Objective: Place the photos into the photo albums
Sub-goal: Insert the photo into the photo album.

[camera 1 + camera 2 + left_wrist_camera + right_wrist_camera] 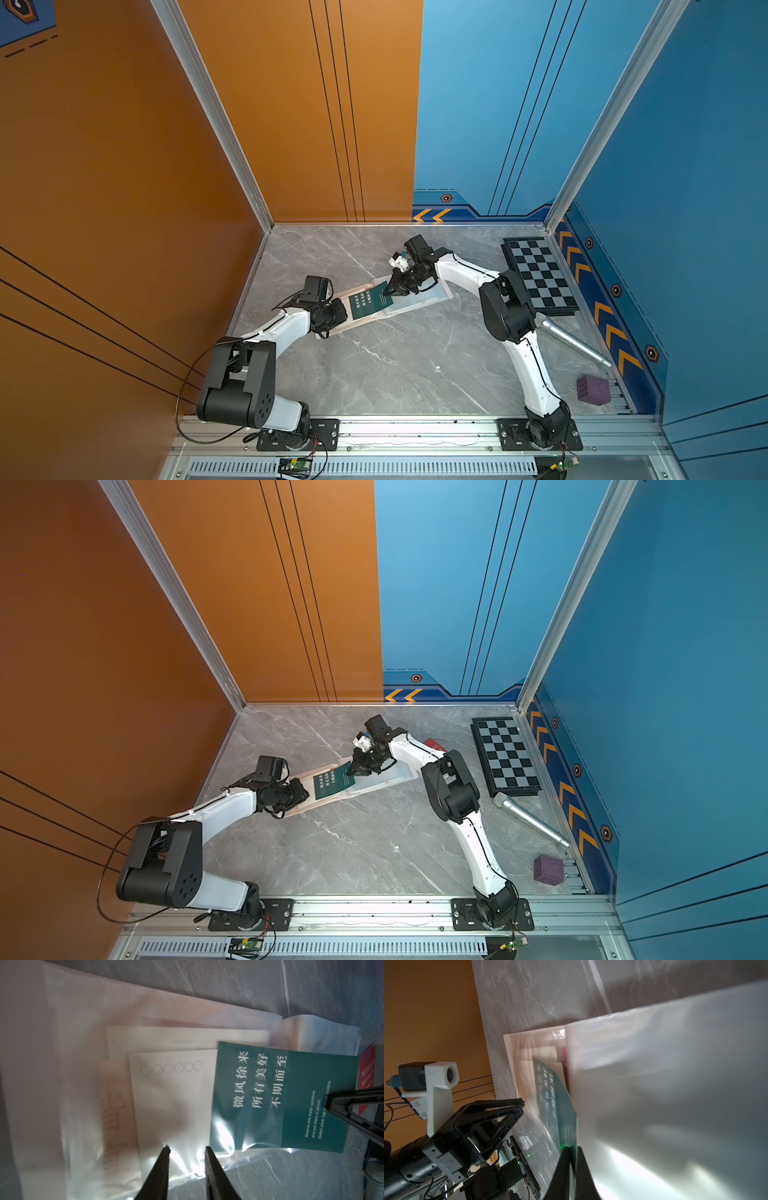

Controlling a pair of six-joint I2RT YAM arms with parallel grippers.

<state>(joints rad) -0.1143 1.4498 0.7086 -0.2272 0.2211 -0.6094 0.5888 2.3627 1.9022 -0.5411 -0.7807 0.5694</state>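
The photo album [432, 297] [395, 777] lies open mid-table, its clear sleeve pages [62, 1043] holding a white-backed card [170, 1095] and a red-lettered card [114, 1109]. A dark green photo [368, 300] [332, 780] [280, 1095] [562, 1105] is partly inside a sleeve. My right gripper [387, 292] [350, 772] [572, 1148] is shut on its outer edge. At the album's left end, my left gripper [344, 316] [305, 798] [187, 1148] has its jaws apart, with the shiny sleeve edge between them. A red "MONEY" photo [367, 1076] [434, 744] lies behind the right arm.
A black-and-white checkerboard [540, 276] lies at the back right. A silver microphone [575, 340] and a purple cube [593, 389] rest along the right wall. Orange and blue walls close in the table on three sides.
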